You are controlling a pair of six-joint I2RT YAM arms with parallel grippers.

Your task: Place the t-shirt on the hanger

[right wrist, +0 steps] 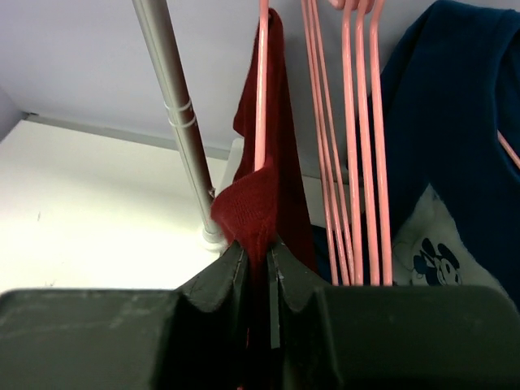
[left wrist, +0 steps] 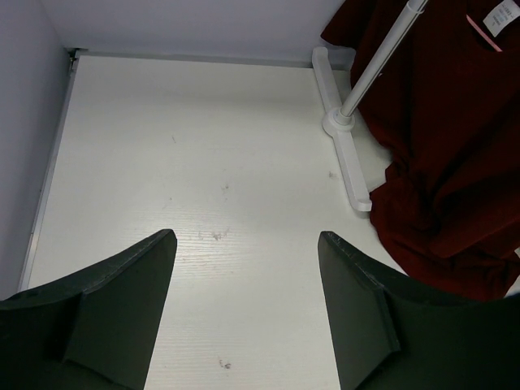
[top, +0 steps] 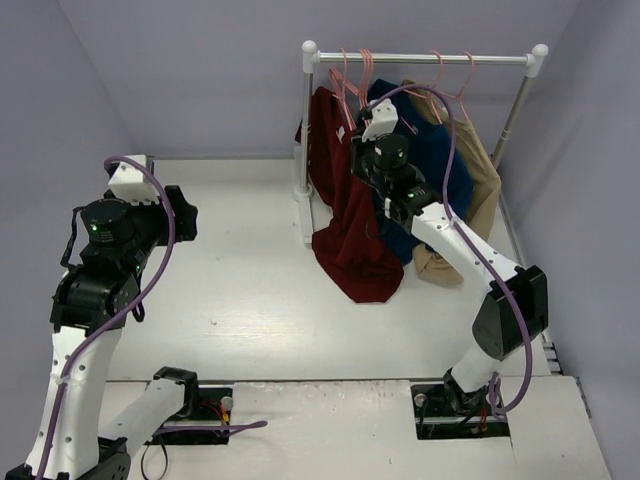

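Because it carries all the rest, tabletop (top: pixel 250 270): white and wide, with pale walls on three sides.
Rack (top: pixel 430 58): white, at the back of the tabletop; one horizontal rail on two posts, and the left post stands on a long flat foot (left wrist: pixel 345 154).
T-shirt (top: pixel 350 240): dark red, hanging in loose folds at the left end of the rack, just beside the left post; its lower part comes down to the tabletop next to the foot.
Navy garment (top: pixel 432 145): hangs on the rail to the right of the t-shirt, with a pale cartoon print on it.
Tan garment (top: pixel 485 190): hangs at the right end of the rail, partly behind the navy garment.
Right arm (top: pixel 470 260): stretched forward and up to the rack, its wrist in front of the garments.
Left arm (top: pixel 100 260): folded over the left side of the tabletop, well apart from the rack.
Left gripper (left wrist: pixel 244 244): jaws spread wide, nothing between them, looking down on the bare tabletop.
Right gripper (right wrist: pixel 256 248): jaws pressed almost together, pinching a bunched fold of the t-shirt.
Other hangers (right wrist: pixel 357 122): several thin pink wires close together, between the t-shirt and the navy garment.
Hanger (right wrist: pixel 262 81): thin pink wire going down into the pinched fold; I cannot tell if the cloth is already over it.
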